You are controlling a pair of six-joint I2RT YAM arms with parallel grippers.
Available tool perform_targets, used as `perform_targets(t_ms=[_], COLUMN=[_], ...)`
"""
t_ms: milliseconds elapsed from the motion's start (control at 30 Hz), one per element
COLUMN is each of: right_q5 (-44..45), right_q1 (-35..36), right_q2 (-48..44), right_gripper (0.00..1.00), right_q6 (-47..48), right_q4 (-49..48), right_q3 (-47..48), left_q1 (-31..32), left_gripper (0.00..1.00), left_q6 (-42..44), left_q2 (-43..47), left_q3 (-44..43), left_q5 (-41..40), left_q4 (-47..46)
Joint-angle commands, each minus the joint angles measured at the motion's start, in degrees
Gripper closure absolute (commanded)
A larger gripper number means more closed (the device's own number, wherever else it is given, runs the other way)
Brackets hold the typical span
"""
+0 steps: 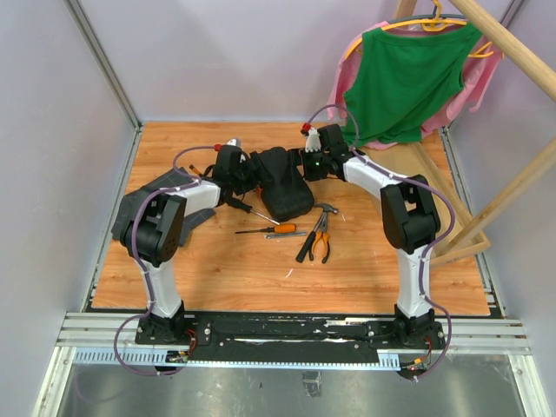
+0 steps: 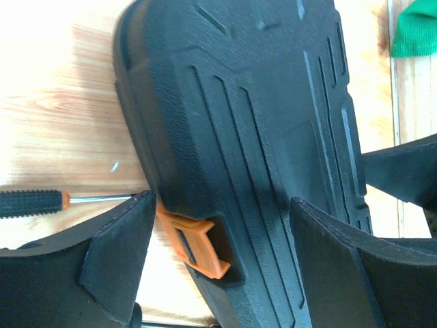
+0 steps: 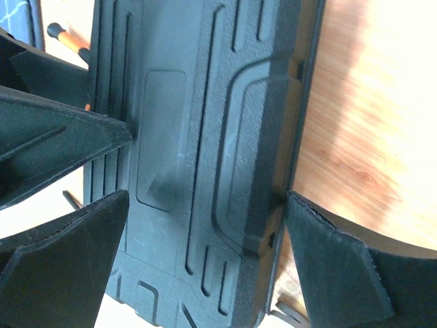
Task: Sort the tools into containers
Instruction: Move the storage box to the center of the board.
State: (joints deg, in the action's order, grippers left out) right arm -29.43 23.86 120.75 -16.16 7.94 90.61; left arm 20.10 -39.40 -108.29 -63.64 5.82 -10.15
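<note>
The black tool case lies with its lid down at the back middle of the table, between both grippers. My left gripper stands open astride the case's latch edge; its left finger touches the base of the orange latch. My right gripper is open astride the opposite edge of the case, right finger against the rim. On the table lie a hammer, pliers and screwdrivers. One black-handled screwdriver lies beside the left finger.
A dark grey folded cloth lies under the left arm. A green shirt hangs on a wooden rack at the back right. Metal frame posts and walls border the wooden tabletop.
</note>
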Motion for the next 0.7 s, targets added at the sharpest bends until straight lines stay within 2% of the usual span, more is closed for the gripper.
perform_targets(t_ms=[0,233,667], right_q5=[0.81,3.98,10.89], right_q1=[1.72,1.64,-1.97], right_q2=[-2.44,-7.74,-21.29], right_gripper=[0.04,0.07,0.05], right_q6=[0.95,1.45,2.95], right_q4=[2.89,2.97,4.1], right_q3=[-4.06,-11.05,-24.55], left_q1=[2.13,5.83,12.85], left_gripper=[0.18,0.24,0.24], left_q6=[1.98,2.33,-0.23], left_q2=[-0.77,0.07,0.52], left_q3=[-0.17,1.13,2.94], left_q5=[0.7,3.06,3.79], left_q4=[-0.69,-2.85,-5.96])
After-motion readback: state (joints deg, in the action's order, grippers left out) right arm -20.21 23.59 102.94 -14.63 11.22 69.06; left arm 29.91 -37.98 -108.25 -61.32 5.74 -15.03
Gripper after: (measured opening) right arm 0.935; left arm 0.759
